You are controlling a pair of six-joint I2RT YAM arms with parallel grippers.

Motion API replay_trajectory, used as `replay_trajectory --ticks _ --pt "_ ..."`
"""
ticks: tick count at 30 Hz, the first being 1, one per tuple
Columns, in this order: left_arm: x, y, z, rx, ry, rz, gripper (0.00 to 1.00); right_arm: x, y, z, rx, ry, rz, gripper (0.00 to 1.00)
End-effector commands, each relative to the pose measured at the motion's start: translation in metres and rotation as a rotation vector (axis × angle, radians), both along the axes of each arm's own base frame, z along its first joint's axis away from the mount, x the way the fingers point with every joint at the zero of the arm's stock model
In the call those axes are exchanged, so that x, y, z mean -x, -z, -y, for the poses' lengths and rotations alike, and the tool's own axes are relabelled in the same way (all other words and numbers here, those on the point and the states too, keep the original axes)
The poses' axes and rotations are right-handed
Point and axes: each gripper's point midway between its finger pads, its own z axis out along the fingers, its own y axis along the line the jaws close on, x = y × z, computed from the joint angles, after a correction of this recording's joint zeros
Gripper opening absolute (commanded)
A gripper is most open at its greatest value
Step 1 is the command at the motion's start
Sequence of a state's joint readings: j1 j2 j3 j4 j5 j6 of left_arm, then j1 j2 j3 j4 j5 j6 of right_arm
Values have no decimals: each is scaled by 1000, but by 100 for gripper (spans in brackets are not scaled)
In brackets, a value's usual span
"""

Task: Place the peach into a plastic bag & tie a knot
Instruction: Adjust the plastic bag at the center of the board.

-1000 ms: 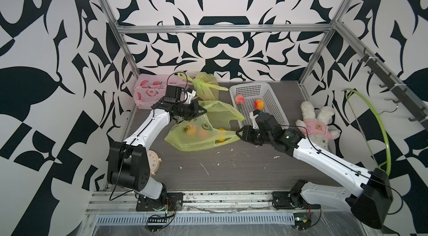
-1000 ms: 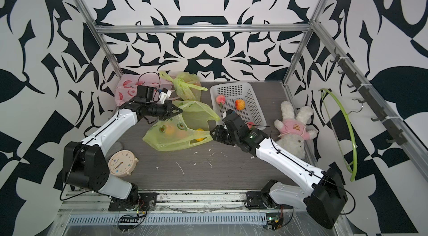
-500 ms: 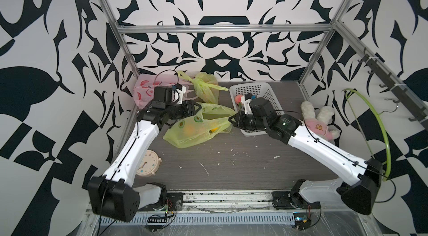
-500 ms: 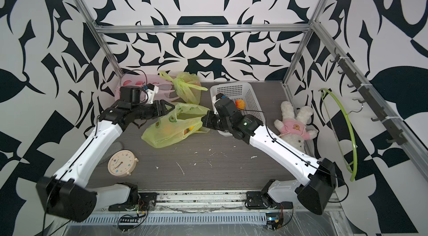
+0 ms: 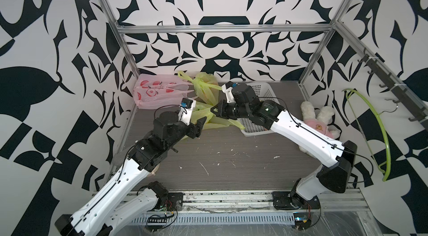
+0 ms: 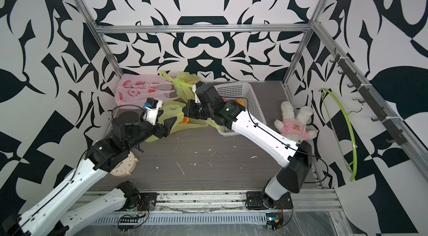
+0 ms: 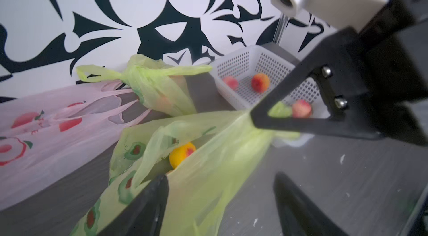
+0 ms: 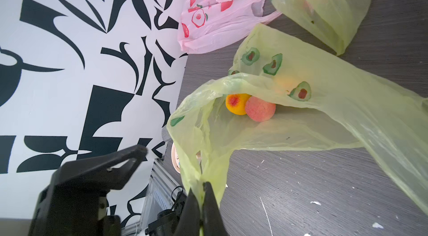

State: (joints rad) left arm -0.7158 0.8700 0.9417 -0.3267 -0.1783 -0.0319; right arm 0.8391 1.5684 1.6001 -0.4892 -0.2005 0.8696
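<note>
A light green plastic bag (image 5: 215, 122) (image 6: 185, 127) printed with avocados lies at the back left of the table, its mouth open. Inside it, the right wrist view shows a yellow-orange peach (image 8: 237, 104) and a pink peach (image 8: 260, 108). My right gripper (image 5: 214, 109) (image 8: 202, 186) is shut on the bag's edge and holds it up. My left gripper (image 5: 201, 126) (image 7: 220, 190) is open beside the bag. Loose film lies between its fingers (image 7: 157, 200), not pinched. The left wrist view also has the bagged peach (image 7: 181, 153) and the right fingertips (image 7: 257, 114) on the bag.
A white basket (image 5: 264, 88) (image 7: 234, 61) with loose peaches (image 7: 260, 83) stands behind the right arm. A pink bag (image 5: 157, 91) and a knotted green bag (image 5: 206, 86) lie at the back wall. A plush rabbit (image 5: 317, 121), a clock (image 6: 124, 167) and a green hanger (image 5: 379, 130) flank the sides.
My left gripper has opened and let go of the bag. My right gripper has shut on the bag's edge and carried it up and back.
</note>
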Motion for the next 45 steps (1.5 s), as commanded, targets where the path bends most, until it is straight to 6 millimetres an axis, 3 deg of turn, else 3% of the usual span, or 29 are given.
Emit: replay_trajectory --ticks 1,6,11,20,25,26,27,31,35,37,41,45 --pt "-6 -18 5 -62 -4 143 77 4 -30 0 -46 -17 47 0" --pt "-15 -6 21 -104 20 135 78 6 -33 0 -56 -19 46 0" --pt "-24 17 24 -111 -11 95 68 7 -43 5 -68 -5 67 0" --pt "-18 51 18 -72 -45 26 34 9 -53 8 -84 -1 88 0" --pt "-19 52 17 -57 -58 15 3 11 -56 9 -87 -22 103 0" --pt "-19 49 16 -54 -60 22 0 11 -56 14 -74 -23 113 2" --pt "-19 46 16 -55 -63 26 0 9 -54 23 -57 -13 119 11" --pt "-20 38 14 -56 -70 32 0 -5 -22 97 124 137 153 44" --pt "-19 36 15 -49 -62 26 0 -2 30 160 300 212 104 60" --pt "-19 37 16 -49 -59 23 0 3 52 170 359 200 72 64" --pt "-20 39 19 -48 -53 10 0 7 85 165 390 154 9 66" --pt "-19 39 20 -46 -51 5 0 -2 99 158 366 170 -11 66"
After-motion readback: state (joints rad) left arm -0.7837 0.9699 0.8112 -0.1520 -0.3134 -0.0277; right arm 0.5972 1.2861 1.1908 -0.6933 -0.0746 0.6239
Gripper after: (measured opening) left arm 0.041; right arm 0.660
